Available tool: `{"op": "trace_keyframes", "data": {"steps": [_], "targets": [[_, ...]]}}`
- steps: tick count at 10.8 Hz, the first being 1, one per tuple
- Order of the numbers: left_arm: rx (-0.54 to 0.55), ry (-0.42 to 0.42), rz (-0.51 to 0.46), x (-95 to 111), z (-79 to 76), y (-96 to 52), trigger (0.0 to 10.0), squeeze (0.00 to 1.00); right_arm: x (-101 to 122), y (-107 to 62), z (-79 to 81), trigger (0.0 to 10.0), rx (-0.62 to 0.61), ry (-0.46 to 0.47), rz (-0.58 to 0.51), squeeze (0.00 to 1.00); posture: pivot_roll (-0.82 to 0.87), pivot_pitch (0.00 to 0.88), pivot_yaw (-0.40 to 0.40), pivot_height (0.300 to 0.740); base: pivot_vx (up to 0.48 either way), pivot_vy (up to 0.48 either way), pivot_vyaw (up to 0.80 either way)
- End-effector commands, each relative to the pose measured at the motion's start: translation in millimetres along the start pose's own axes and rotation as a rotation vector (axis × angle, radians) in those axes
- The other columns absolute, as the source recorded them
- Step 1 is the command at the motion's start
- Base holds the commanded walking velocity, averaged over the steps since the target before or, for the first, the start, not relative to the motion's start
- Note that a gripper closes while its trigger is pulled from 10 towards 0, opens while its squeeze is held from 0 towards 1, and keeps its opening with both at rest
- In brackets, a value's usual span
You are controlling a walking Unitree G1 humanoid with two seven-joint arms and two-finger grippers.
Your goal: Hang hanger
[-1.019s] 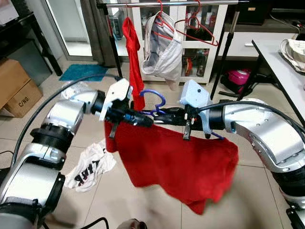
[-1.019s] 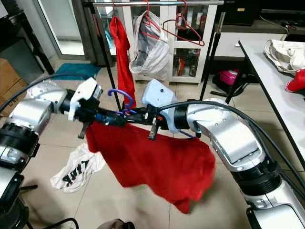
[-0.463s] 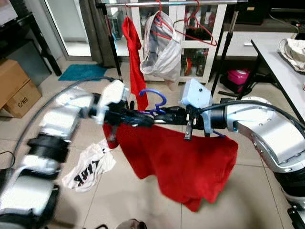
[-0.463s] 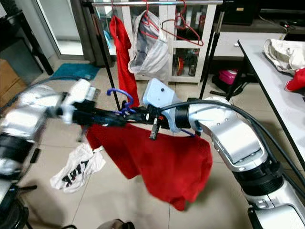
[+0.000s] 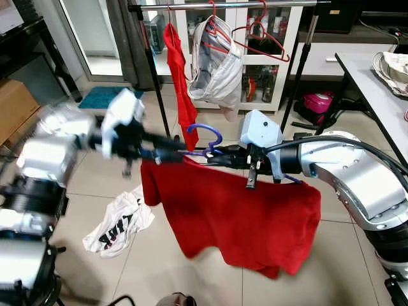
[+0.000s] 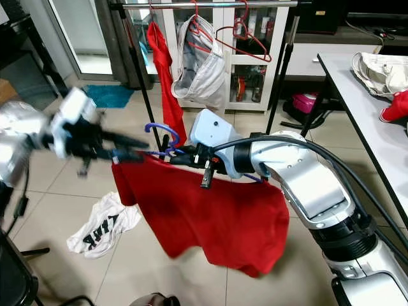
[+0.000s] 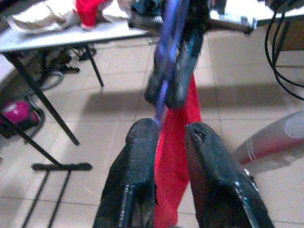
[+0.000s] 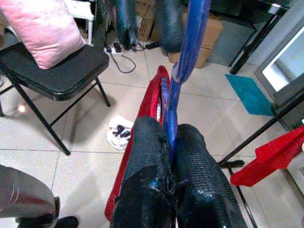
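Tiled floor (image 5: 357,261) lies open below a clothes rail (image 5: 223,5) hung with garments. Both arms are extended forward at chest height. The blue hanger (image 5: 205,137), draped with a red shirt (image 5: 236,217), is pinched between the pressed-together fingers of the right gripper (image 8: 166,142). The left gripper (image 7: 171,130), blurred, is slightly spread beside the hanger's end. A white garment (image 5: 118,223) with unreadable black lettering lies on the floor.

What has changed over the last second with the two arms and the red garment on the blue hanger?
The left gripper has moved slightly up and toward the robot's left; the red garment hangs about as wide as before. The right gripper stays clamped on the blue hanger; the clothes rail is unchanged.
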State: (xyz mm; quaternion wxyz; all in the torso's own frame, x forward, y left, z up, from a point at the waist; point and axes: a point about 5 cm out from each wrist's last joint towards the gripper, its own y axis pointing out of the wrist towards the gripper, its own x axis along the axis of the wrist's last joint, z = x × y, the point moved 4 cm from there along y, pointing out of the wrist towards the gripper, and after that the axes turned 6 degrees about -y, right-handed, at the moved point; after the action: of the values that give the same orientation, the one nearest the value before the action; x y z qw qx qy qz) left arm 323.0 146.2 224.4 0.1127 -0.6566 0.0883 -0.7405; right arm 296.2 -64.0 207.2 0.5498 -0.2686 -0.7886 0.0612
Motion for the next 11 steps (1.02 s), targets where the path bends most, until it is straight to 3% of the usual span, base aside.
{"op": "trace_keyframes", "data": {"steps": [1,2,3,4,6,7,8,9,11], "targets": [[0.012,0.031,0.002,9,2.3,-3.0,10.0,1.0,9,0.3,-3.5,10.0,-0.001,-0.042,-0.021,0.0,-0.14,0.0,0.115,0.74,0.0,0.0,0.0],[0.038,0.08,0.027,7,5.7,-0.6,10.0,1.0,9,0.1,-3.4,10.0,0.0,-0.044,-0.022,0.0,-0.14,0.0,0.115,0.74,0.0,0.0,0.0],[0.042,0.106,0.057,-6,10.0,8.5,10.0,0.21,13,-0.4,-1.5,10.0,0.007,-0.046,-0.032,0.0,-0.15,0.0,0.12,0.74,0.0,0.0,0.0],[0.015,0.084,0.076,-15,8.6,15.6,10.0,0.0,14,-0.3,0.0,10.0,0.013,-0.046,-0.04,0.0,-0.15,0.0,0.12,0.74,0.0,0.0,0.0],[0.022,0.075,0.127,-30,14.2,23.1,10.0,0.0,17,1.1,2.9,10.0,0.03,-0.05,-0.049,0.0,-0.15,0.0,0.12,0.74,0.0,0.0,0.0],[0.009,0.054,0.134,-34,15.0,25.9,9.2,0.0,18,2.0,4.7,10.0,0.037,-0.051,-0.053,0.0,-0.15,0.0,0.122,0.74,0.0,0.0,0.0],[0.003,0.043,0.137,-36,15.8,28.3,2.6,0.0,19,2.7,5.4,10.0,0.039,-0.051,-0.055,0.0,-0.15,0.0,0.122,0.74,0.0,0.0,0.0],[-0.011,0.032,0.133,-38,16.6,31.5,0.0,0.0,20,3.4,6.1,10.0,0.041,-0.051,-0.058,0.0,-0.15,0.0,0.122,0.74,0.0,0.0,0.0],[-0.038,0.028,0.126,-37,16.3,35.0,0.0,0.0,20,3.4,6.6,10.0,0.042,-0.05,-0.059,0.0,-0.15,0.0,0.129,0.74,0.0,0.0,0.0]]}}
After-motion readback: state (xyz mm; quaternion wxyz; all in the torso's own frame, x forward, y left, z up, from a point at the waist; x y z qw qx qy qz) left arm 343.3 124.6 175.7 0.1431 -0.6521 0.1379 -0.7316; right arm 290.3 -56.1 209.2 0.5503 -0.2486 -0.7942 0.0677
